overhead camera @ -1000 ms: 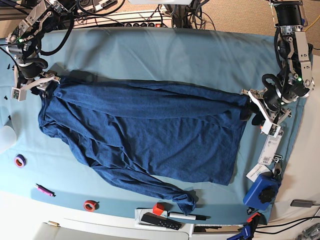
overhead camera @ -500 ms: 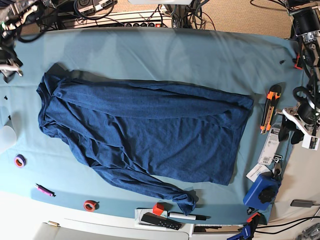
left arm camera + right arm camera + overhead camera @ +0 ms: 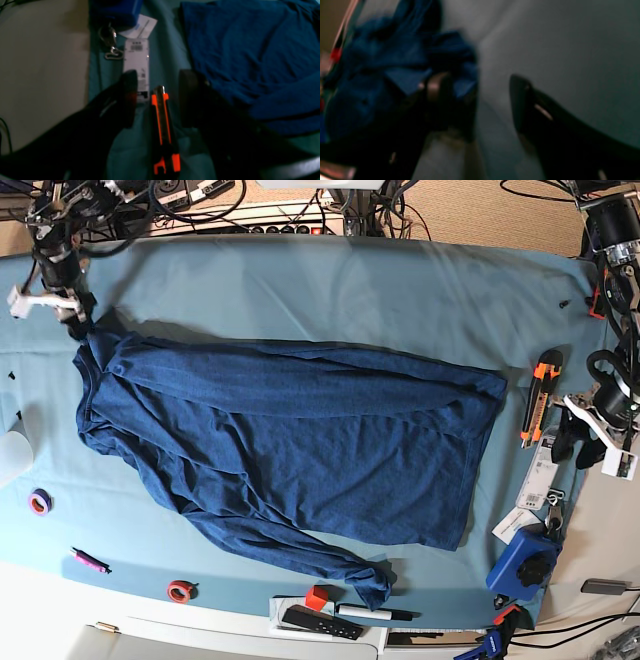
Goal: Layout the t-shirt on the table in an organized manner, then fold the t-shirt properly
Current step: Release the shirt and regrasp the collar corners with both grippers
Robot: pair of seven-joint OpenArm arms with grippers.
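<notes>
One garment lies on the table (image 3: 330,280), a wide work surface draped in smooth light teal cloth: the t-shirt (image 3: 290,440), a large dark navy heathered knit shirt with long sleeves, spread across the middle with its body wrinkled and one sleeve trailing toward the near edge. Two arms are in view, one at each end of the table. The left gripper (image 3: 590,442) hangs beyond the shirt's hem end, well apart from the fabric; its wrist view shows its two black fingers (image 3: 128,100) standing apart with nothing between them, above a single orange-and-black utility knife (image 3: 536,395) that rests on the teal cloth. Just past the knife lies one white rectangular label card (image 3: 136,66), and beyond that one blue box-shaped object (image 3: 524,560). The right gripper (image 3: 70,310) sits at the shirt's far collar corner; its blurred wrist view shows its two dark fingers (image 3: 520,105) spread apart, one of them right beside bunched navy fabric, and whether it touches the cloth cannot be told. Along the near edge are one purple tape ring (image 3: 39,501), one red tape ring (image 3: 180,590), one pink marker (image 3: 88,560) and one black remote (image 3: 320,622).
</notes>
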